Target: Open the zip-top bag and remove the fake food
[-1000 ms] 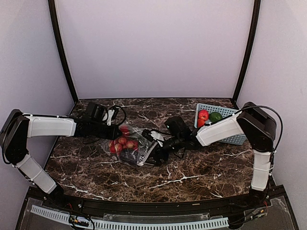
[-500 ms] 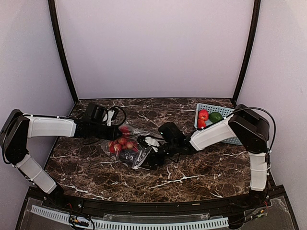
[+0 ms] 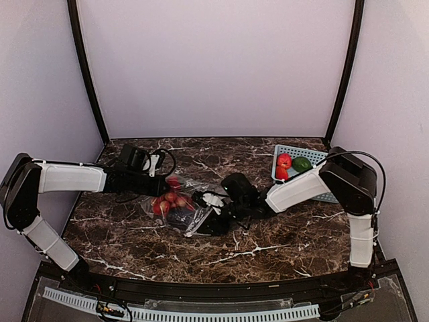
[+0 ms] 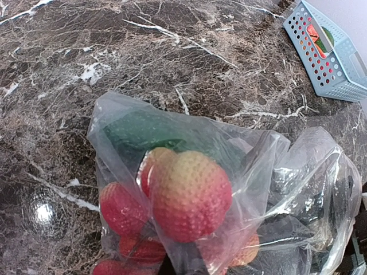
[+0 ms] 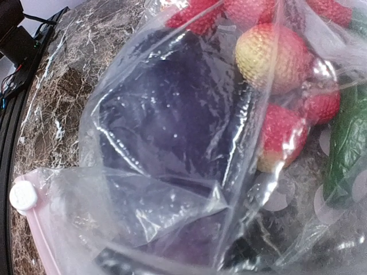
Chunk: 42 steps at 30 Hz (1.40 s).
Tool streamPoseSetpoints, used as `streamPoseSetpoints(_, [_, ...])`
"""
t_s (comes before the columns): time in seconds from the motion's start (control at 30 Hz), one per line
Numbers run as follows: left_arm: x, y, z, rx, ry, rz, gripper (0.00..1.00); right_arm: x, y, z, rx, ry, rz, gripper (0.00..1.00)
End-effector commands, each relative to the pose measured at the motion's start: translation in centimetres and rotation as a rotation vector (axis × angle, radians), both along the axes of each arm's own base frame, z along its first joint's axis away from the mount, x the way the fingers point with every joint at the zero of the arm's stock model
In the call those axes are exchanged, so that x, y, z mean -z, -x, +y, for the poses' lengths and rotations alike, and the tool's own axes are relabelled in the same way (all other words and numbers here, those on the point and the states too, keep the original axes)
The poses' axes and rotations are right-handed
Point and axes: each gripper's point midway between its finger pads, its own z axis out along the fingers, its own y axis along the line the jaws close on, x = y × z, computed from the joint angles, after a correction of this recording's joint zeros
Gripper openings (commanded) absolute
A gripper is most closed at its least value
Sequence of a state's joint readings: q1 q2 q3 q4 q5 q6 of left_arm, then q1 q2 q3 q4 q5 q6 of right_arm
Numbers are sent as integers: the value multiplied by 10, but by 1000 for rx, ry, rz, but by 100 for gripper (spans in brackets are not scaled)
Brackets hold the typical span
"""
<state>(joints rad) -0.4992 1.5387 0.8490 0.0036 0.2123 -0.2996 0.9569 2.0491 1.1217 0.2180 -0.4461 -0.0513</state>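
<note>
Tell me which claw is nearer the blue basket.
Right. The right claw sits at the bag's right edge, mid-table, left of the basket. The left claw is at the bag's far-left corner, farther away.

No text, label, brand, number or sign can be read in any view. The bag [image 5: 172, 189], its white slider [image 5: 23, 196], the basket [image 4: 335, 71] and the bench [image 4: 86, 46] show no legible marking.
</note>
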Motion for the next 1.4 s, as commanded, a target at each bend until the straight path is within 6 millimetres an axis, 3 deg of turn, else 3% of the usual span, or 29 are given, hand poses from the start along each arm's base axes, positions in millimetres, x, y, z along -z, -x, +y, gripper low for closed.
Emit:
streamPoseSetpoints(0.0, [2, 1, 9, -18, -32, -3, 1, -15, 0, -10, 21, 22, -47, 50])
streamPoseSetpoints(0.47, [4, -1, 18, -34, -68, -2, 1, -2, 15, -51, 58, 115, -42, 41])
streamPoseSetpoints(0.77, [5, -2, 18, -34, -65, -1, 1, -2, 13, -66, 87, 120, -30, 40])
streamPoseSetpoints(0.8, [5, -2, 17, -34, -63, -2, 1, -2, 13, -65, 85, 117, -29, 42])
streamPoseSetpoints(0.97, [4, 0, 9, 0, -27, 6, 1, -8, 11, -53, 64, 81, -21, 72])
streamPoseSetpoints(1.0, [4, 1, 8, 5, -23, 8, 1, -12, 9, -48, 63, 68, -24, 74])
streamPoseSetpoints(1.23, [4, 2, 6, 19, -17, 11, 1, -32, -6, -35, 60, 30, -59, 74])
streamPoseSetpoints(1.37, [3, 2, 6, 17, -14, 11, 1, -36, -9, -31, 51, 22, -65, 67])
